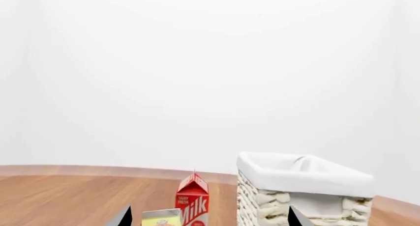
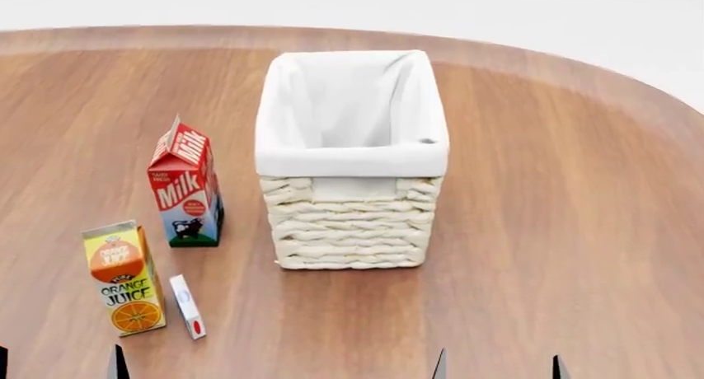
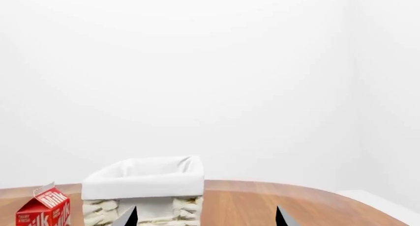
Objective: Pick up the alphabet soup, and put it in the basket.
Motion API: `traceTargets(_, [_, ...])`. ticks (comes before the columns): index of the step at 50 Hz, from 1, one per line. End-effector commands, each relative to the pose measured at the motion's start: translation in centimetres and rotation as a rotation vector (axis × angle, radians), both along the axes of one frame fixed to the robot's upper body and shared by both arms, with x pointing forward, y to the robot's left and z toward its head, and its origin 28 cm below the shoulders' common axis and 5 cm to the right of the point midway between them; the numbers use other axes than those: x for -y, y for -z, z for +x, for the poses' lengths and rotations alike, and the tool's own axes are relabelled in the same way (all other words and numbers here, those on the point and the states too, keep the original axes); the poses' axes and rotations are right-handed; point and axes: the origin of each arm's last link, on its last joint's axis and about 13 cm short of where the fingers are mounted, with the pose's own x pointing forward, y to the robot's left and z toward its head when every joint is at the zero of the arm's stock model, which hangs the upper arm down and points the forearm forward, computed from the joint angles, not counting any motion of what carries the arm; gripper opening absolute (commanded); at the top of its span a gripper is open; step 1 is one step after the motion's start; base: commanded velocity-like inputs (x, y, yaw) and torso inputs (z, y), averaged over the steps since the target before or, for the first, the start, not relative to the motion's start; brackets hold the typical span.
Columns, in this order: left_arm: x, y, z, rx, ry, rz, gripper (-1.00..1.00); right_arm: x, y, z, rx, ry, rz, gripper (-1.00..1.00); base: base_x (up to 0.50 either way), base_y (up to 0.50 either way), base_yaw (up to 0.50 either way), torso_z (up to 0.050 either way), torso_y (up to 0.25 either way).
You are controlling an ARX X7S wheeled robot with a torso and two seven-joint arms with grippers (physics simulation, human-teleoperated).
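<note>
The alphabet soup is not in any view. The basket, cream wicker with a white cloth lining, stands upright at the table's middle and looks empty from above. It also shows in the left wrist view and the right wrist view. My left gripper is open and empty at the near left edge, short of the cartons; in its wrist view only the dark fingertips show. My right gripper is open and empty at the near right, in front of the basket, and also shows in its wrist view.
A red milk carton stands left of the basket. An orange juice carton stands nearer me, with a small white box lying beside it. The round wooden table curves away at the far right.
</note>
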Motion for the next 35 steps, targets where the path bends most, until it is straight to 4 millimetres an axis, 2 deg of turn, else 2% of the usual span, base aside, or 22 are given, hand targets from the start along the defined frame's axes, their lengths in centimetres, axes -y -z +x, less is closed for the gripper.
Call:
traceTargets(1, [0.02, -0.02, -0.08, 0.002, 0.0, 0.0, 1.0, 0.03, -0.05, 0.0, 0.0, 0.002, 0.001, 1.0, 0.19, 0.0, 0.0, 0.0, 0.0])
traceTargets(35, [0.0, -0.04, -0.1, 0.005, 0.002, 0.001, 1.0, -0.02, -0.01, 0.03, -0.001, 0.0, 0.0, 1.0, 0.19, 0.0, 0.0, 0.0, 0.0])
